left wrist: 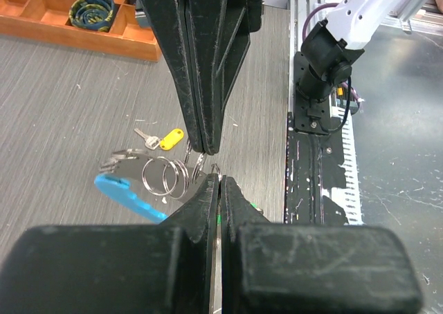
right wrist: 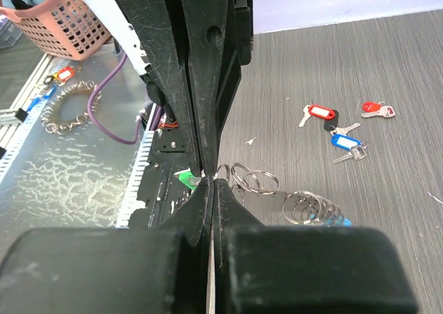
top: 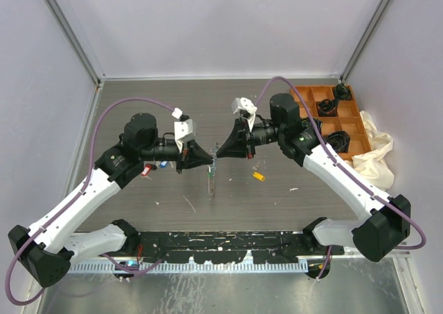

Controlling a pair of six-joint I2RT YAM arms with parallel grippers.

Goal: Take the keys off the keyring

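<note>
Both arms meet tip to tip over the middle of the surface [top: 297, 203]. We note the left gripper [left wrist: 219, 186] with its fingers pressed together, pinching a wire loop of the keyring [left wrist: 166, 176]. We see the right gripper [right wrist: 211, 186] likewise closed, nipping a neighbouring loop of the same bunch, just beside the left's tips.

The keyring reads as a cluster of silver split rings with a light-blue plastic piece [left wrist: 124, 191] at its outer end. It hangs from where the tips meet. We cannot tell whether its lower end touches the surface.

A green-headed key [right wrist: 185, 179] sits right at the pinch point. We cannot make out which ring carries it.

Loose on the surface are a yellow-headed key [top: 258, 176] near the right gripper, and a red-headed key [right wrist: 320, 112] and a blue-headed key [right wrist: 345, 140] close together, beneath the left arm's wrist.

An orange compartment tray [left wrist: 83, 43] stands at the far right.
</note>
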